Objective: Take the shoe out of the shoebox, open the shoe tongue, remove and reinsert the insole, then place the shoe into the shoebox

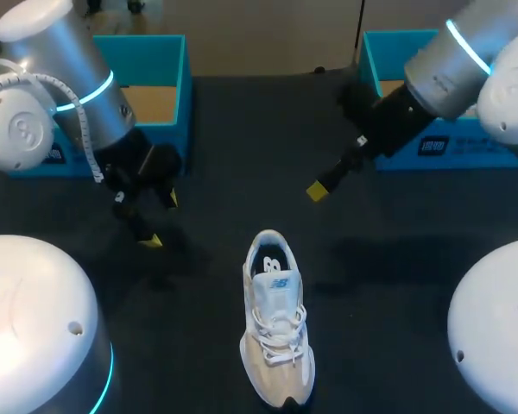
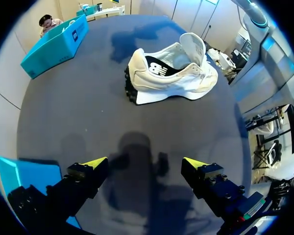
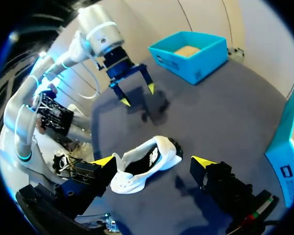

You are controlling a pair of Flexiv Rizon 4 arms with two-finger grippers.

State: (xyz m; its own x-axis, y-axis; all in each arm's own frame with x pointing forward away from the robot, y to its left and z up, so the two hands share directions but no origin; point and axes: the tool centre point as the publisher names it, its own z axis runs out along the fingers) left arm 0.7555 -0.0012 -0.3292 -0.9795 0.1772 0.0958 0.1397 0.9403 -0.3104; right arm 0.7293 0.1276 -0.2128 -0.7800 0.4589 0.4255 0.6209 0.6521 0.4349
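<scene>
At far bench (image 1: 242, 129) corners: teal left shoebox (image 1: 168, 65) showing brown floor; teal right shoebox (image 1: 397, 43), contents unclear. Cream laced shoe (image 1: 276, 319) upright mid near edge, toe nearward. Spread wide, holding nothing: left tool (image 2: 144, 164), right tool (image 3: 154, 161).

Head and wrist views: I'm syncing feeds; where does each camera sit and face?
Head view: above and behind, looking down on the table; both arms enter from the sides.
Left wrist view: on the left wrist, along the open left gripper toward the shoe.
Right wrist view: on the right wrist, past the open right gripper toward shoe and left gripper.
Shared: all show the shoe.
</scene>
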